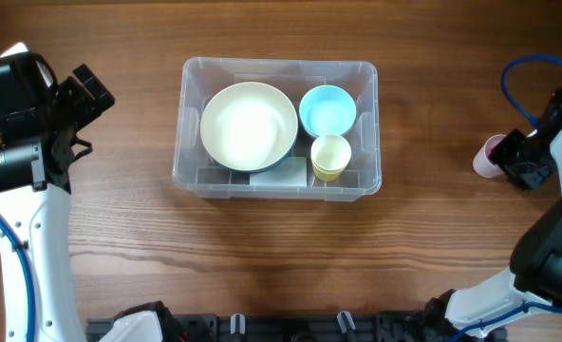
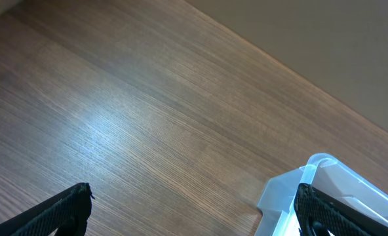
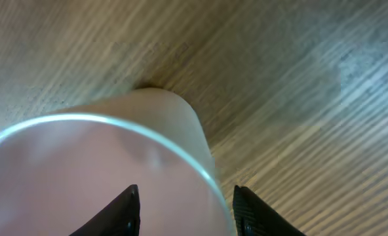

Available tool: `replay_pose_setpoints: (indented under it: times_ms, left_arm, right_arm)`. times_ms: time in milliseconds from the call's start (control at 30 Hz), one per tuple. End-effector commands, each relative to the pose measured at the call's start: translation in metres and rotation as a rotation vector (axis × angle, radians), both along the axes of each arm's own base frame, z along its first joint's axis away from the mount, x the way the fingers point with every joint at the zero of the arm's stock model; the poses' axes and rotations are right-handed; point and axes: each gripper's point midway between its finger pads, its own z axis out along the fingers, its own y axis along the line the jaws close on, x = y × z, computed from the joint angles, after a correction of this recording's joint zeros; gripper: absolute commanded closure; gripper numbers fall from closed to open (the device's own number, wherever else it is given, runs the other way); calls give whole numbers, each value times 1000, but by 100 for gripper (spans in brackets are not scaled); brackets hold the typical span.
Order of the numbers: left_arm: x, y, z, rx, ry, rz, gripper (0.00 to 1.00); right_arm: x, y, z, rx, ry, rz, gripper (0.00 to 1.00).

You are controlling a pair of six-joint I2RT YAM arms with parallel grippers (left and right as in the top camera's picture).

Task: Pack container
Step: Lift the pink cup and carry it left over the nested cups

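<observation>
Sitting at centre, slightly toward 12 o'clock on the wooden counter [image 1: 262, 256], the clear container [image 1: 370, 180] holds a cream bowl [image 1: 248, 125] at its 9 o'clock side, a blue bowl [image 1: 327, 109] at 2 o'clock and a yellow cup [image 1: 330, 155] at 4 o'clock. Left claw [image 1: 86, 114] hangs at 9 o'clock, well apart from the container, spread wide and empty. Right claw [image 3: 184, 203] is at 3 o'clock, straddling the rim of a pink cup [image 1: 487, 157]; whether it grips cannot be told.
</observation>
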Motion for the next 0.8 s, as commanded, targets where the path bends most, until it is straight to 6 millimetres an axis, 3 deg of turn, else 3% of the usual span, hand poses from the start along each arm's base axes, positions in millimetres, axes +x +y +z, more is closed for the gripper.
replay_pose_setpoints:
  times_ms: [0, 133, 200, 267, 500, 567, 667, 700, 767]
  left_arm:
    - [0, 0, 6, -10, -18, 2, 0]
    - [0, 0, 6, -10, -18, 2, 0]
    - [0, 0, 6, -10, -18, 2, 0]
    - [0, 0, 6, -10, -18, 2, 0]
    - [0, 0, 6, -10, -18, 2, 0]
    - [0, 0, 6, -10, -18, 2, 0]
    - [0, 0, 6, -10, -18, 2, 0]
    - [0, 0, 6, -10, -18, 2, 0]
    - [0, 0, 6, -10, -18, 2, 0]
  right_arm:
    - [0, 1, -5, 22, -1, -18, 57]
    - [2, 2, -5, 30, -10, -16, 81]
    - [4, 4, -5, 40, -21, -14, 83]
    - [4, 4, -5, 40, -21, -14, 96]
    - [13, 10, 7, 76, -54, 0, 96]
    - [20, 10, 21, 61, -74, 32, 96]
    - [35, 15, 60, 8, -139, 107, 96]
    - [41, 19, 75, -10, -170, 137, 96]
    - [57, 39, 124, -62, -263, 238, 96]
